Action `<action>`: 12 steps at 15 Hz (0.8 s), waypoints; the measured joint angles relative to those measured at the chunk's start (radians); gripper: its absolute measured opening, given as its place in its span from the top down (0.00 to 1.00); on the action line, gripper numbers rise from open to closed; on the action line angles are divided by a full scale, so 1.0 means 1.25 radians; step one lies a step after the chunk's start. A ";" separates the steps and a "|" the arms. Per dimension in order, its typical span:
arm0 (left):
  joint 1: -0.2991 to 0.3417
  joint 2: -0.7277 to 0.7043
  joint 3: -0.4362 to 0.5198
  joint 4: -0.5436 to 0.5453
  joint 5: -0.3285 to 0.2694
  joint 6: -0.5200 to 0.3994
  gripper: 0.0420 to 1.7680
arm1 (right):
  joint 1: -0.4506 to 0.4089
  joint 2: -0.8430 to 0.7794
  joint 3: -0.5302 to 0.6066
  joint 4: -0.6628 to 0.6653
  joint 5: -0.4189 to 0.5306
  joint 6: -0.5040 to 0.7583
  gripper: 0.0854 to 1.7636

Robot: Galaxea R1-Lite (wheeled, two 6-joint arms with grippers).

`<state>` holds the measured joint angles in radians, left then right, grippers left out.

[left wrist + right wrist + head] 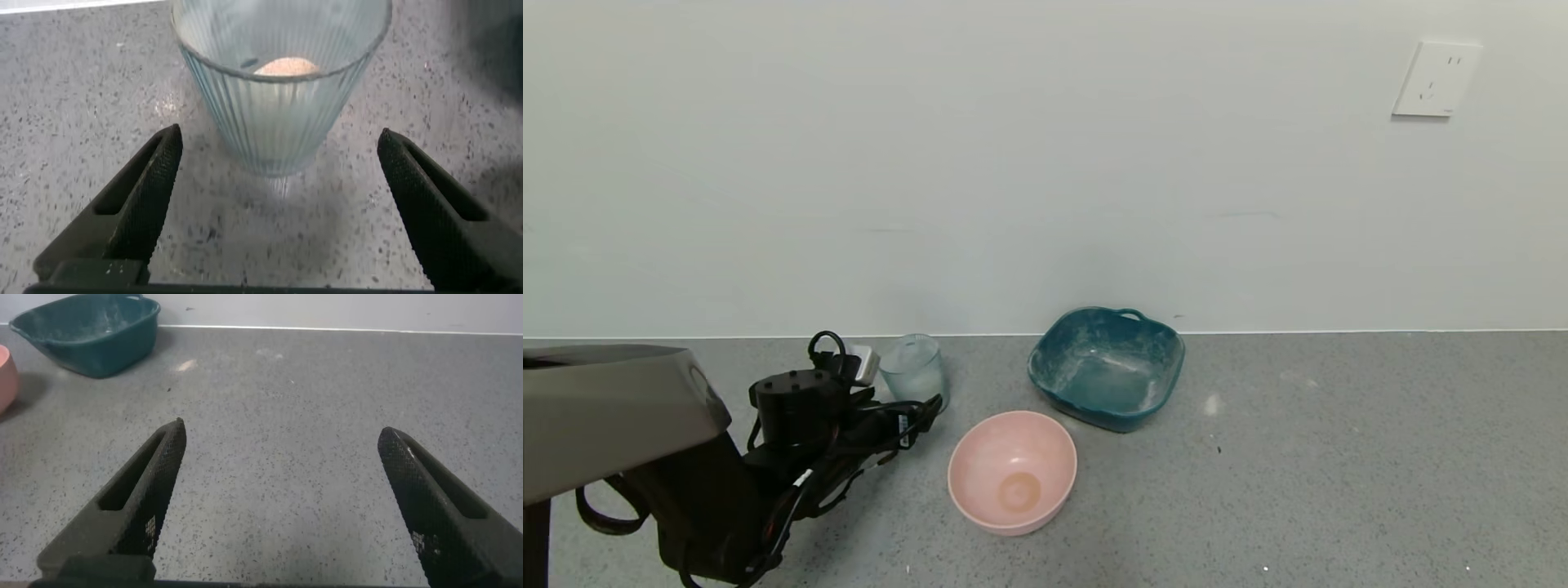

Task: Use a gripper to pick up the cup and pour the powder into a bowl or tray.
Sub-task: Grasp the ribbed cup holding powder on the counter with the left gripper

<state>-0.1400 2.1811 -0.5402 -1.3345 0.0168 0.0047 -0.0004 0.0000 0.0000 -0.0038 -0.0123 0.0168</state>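
The ribbed, translucent blue-grey cup (915,369) stands upright on the grey counter near the wall. In the left wrist view the cup (278,90) is just ahead of my open left gripper (278,135), centred between the fingertips (163,159), with clear gaps on both sides. A small pale patch of powder (286,67) shows inside the cup. In the head view my left gripper (913,412) sits low, right in front of the cup. The pink bowl (1013,469) stands to the right of the gripper. My right gripper (280,429) is open over bare counter.
A dark teal dish with handles (1107,367), dusted white inside, stands behind the pink bowl; it also shows in the right wrist view (86,335), beside the pink bowl's edge (4,376). A wall runs along the counter's back. A grey robot part (605,408) fills the left foreground.
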 joint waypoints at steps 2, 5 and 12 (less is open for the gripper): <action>-0.002 0.021 -0.011 -0.022 0.001 -0.001 0.03 | 0.000 0.000 0.000 0.000 0.000 0.000 0.03; -0.001 0.052 -0.039 -0.033 0.019 -0.002 0.03 | 0.000 0.000 0.000 0.000 0.000 0.000 0.03; -0.002 0.073 -0.069 -0.047 0.036 -0.026 0.03 | 0.000 0.000 0.000 0.000 0.000 0.000 0.03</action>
<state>-0.1428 2.2721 -0.6268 -1.3928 0.0623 -0.0279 -0.0004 0.0000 0.0000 -0.0043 -0.0123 0.0172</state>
